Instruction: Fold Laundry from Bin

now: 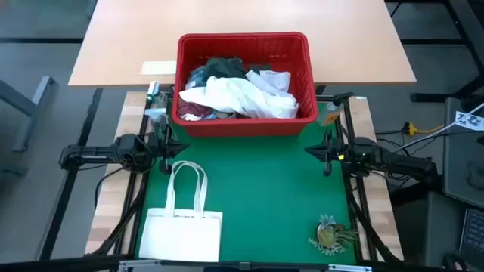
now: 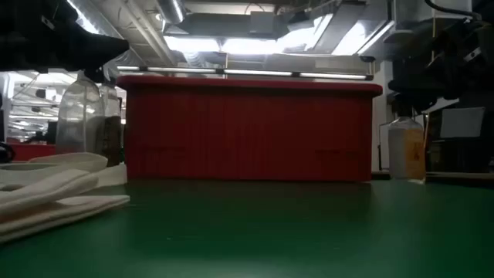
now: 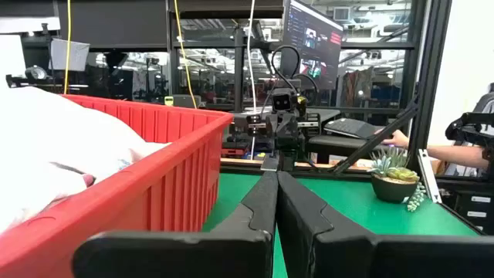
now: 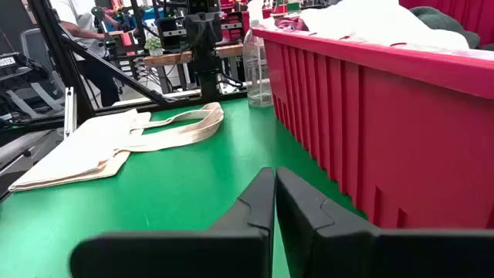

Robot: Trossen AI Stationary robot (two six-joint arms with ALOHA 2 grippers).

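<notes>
The red slotted bin (image 1: 246, 121) stands at the far middle of the green mat and holds the laundry: a white garment (image 1: 242, 94) on top, dark green cloth (image 1: 219, 69) behind it and maroon cloth (image 1: 198, 112) at its near left. The bin also shows in the low view (image 2: 247, 131). My left gripper (image 1: 175, 149) is shut and empty, near the bin's near-left corner. My right gripper (image 1: 311, 151) is shut and empty, near the bin's near-right corner. Both hover well above the mat, pointing toward each other.
A flat white tote bag (image 1: 181, 227) with handles lies at the mat's near left. A small potted succulent (image 1: 331, 234) sits at the near right. A clear plastic bottle (image 1: 155, 102) stands left of the bin. Bare green mat (image 1: 265, 196) lies between the grippers.
</notes>
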